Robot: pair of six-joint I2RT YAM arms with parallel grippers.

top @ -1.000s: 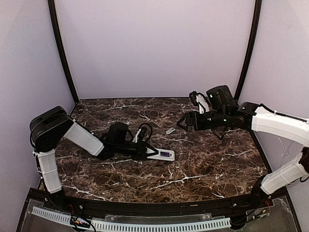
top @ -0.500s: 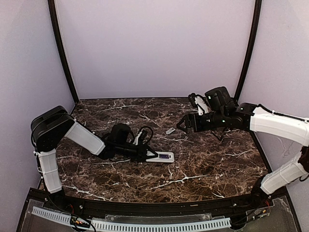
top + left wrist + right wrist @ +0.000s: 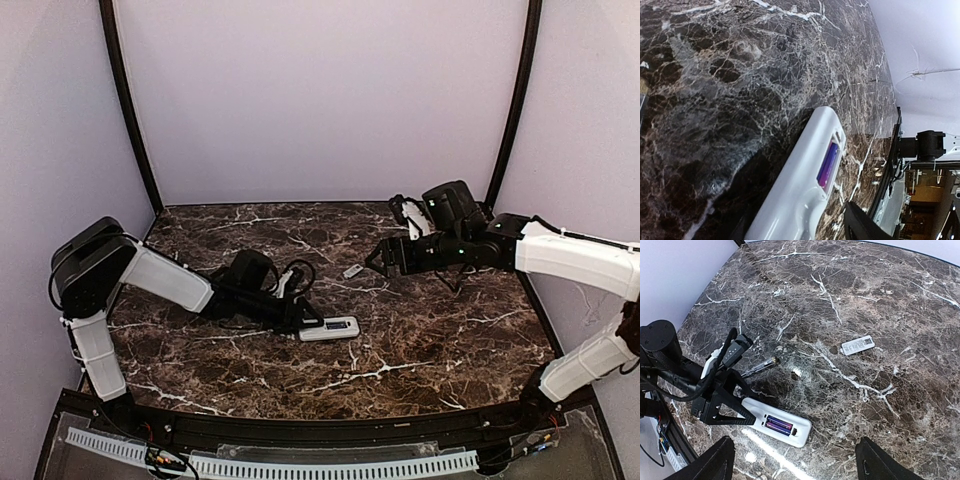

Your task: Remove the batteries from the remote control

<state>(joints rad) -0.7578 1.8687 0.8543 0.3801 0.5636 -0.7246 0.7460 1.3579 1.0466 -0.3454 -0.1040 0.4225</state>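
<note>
The remote (image 3: 771, 424) lies back-up near the middle of the marble table (image 3: 430, 340), its recess uncovered and two batteries (image 3: 777, 425) seated side by side inside. The left claw (image 3: 298, 321) is opening around the end of the remote away from the recess, its fingers beside the long edges. The left wrist view shows the white body running out between them. The right claw (image 3: 372, 258) hangs above the table just right of its middle, jaws spread wide and holding nothing. Its two fingers (image 3: 715, 462) frame the bottom corners of its own camera's view. The cover (image 3: 857, 345), a small pale rectangle, lies flat well apart from the remote and nearer the right claw. The batteries look light, rigid and smooth. They probably sit snug between their contacts and are likely to roll once free. The best hold is probably across the middle of one cell with a fingertip on each side, or a pry at one end to tip it up first. Either way, the narrow gaps between the cells and the recess walls leave little room. The remote is light, hard plastic and would probably slide on the polished stone, so a claw's grip would serve as the anchor while the other arm picks.
</note>
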